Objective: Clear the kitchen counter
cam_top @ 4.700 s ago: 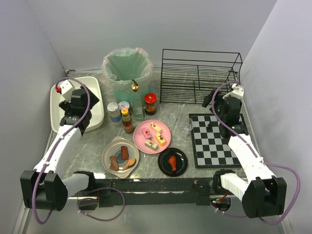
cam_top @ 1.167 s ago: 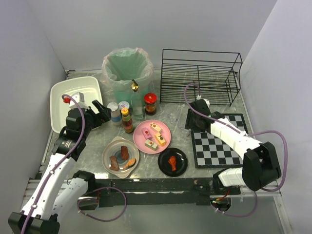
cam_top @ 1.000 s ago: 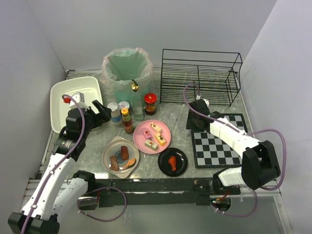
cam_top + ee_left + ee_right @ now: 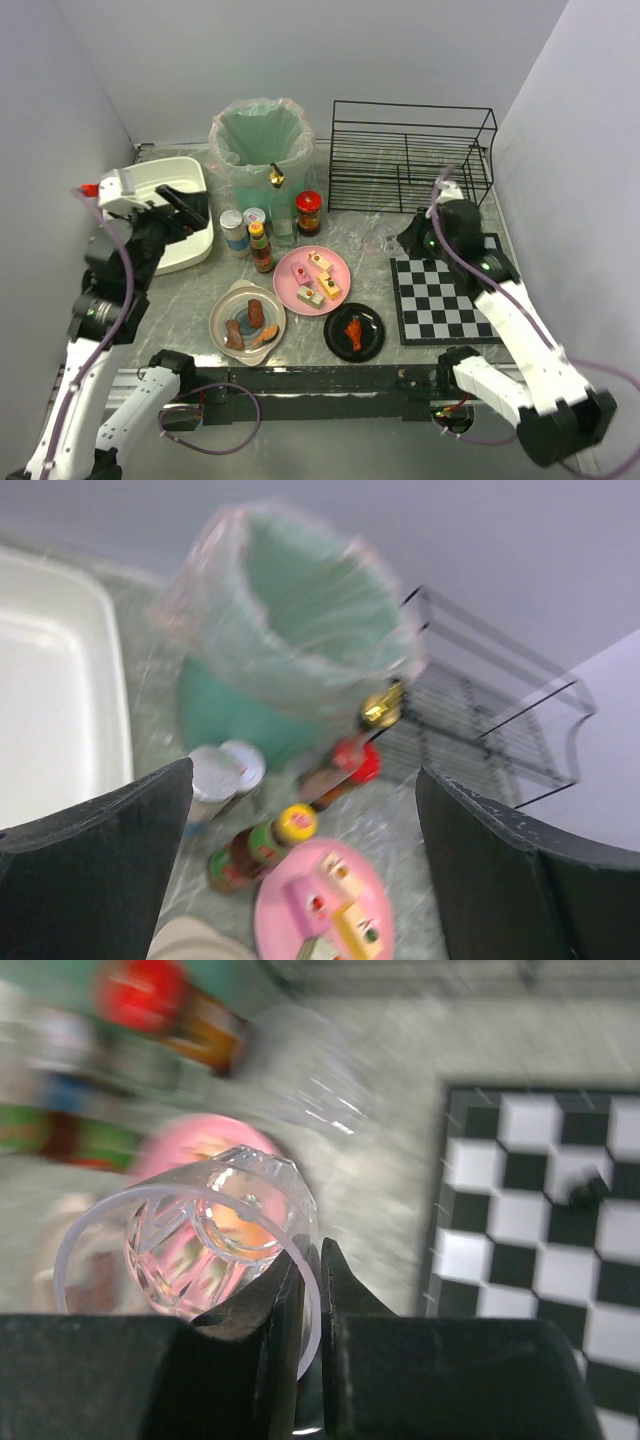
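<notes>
Overhead, the surface (image 4: 375,285) carries a bin (image 4: 260,135) and a wire rack (image 4: 410,150) along its far edge, a tub (image 4: 150,178) at the far-left corner and a mat (image 4: 440,300) near the right edge. A pink plate (image 4: 285,270), a black plate (image 4: 336,345) and a bowl (image 4: 247,320) sit near the front middle. Bottles and jars cluster just in front of the bin.

- Right gripper (image 4: 312,1260): fingers pressed together on the rim of a clear glass (image 4: 190,1240), one inside the wall and one outside. The wrist view is blurred, with the glass mouth facing the camera.
- In the top view the glass is only a faint shape off the mat's far-left corner. It is clear of the surface.
- Small dark thing (image 4: 585,1192) on the mat, too blurred to name.
- Left gripper (image 4: 302,780): fingers wide apart with nothing between them, raised over the tub's near side. Its view is soft, and the pink plate is cut off at the bottom.
</notes>
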Tool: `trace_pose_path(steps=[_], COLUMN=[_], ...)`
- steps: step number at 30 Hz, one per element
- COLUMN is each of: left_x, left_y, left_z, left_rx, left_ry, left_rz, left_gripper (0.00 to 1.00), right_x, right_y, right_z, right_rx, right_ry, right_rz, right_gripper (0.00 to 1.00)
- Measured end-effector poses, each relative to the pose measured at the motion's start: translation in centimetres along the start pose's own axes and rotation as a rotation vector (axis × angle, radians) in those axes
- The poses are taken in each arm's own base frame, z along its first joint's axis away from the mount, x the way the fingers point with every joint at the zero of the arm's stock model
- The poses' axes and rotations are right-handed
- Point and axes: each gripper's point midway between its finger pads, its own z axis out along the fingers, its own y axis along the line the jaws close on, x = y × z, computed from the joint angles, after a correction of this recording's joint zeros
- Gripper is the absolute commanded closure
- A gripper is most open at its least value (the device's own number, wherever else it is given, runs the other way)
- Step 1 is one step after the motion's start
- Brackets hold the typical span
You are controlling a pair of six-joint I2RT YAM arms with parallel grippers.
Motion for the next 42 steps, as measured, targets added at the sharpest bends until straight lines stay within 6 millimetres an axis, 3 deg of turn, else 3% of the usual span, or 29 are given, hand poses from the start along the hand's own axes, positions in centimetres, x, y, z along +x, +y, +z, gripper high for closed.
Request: trace_pose_path(steps=[3,6,10,17,23,29,33,39,42], left_x=[-3.3,-5.0,-5.0,-5.0,-5.6,-4.4,-2.7,1.6,2.1], left_y=[-2.7,-5.8,-8.8,-12.7,-15.3,-18.3,-20.4,-23.3,-23.8], left_z=[-1.6,-1.9,-1.3,-0.6,-1.4,-1.6,-1.3,-0.1,0.3], left_rx=[0.092,0.217,0.372,0.579,0.719,0.807,0.843,0.854,0.840], left_ry=[-0.069,-0.096,-0.081,-0.032,-0.010,0.040,0.088,0.195,0.188], left_rz=[-0.027,-0.080,-0.182,-0.394,-0.521,-0.572,-0.598,-0.616,-0.630], left_gripper=[0.04,0.03,0.02,0.01,0.01,0.01,0.01,0.01,0.01], right_x=[-2.9,-5.2,-8.1,-12.1,-13.9,-14.9,-15.1,-15.2,-15.4], right_y=[3.4,7.3,11.7,16.9,18.8,19.6,20.1,20.6,20.5], right_z=[-3.6,-6.9,-9.9,-12.8,-13.1,-12.3,-12.5,-13.3,-13.2], right_rx=[-0.189,-0.391,-0.623,-0.946,-1.085,-1.133,-1.146,-1.166,-1.159], right_ry=[-0.120,-0.206,-0.294,-0.364,-0.368,-0.352,-0.344,-0.354,-0.363], right_rz=[-0.018,-0.028,-0.010,0.053,0.108,0.162,0.169,0.153,0.156], right_gripper=[1.00,1.00,1.00,1.00,1.00,1.00,1.00,1.00,1.00])
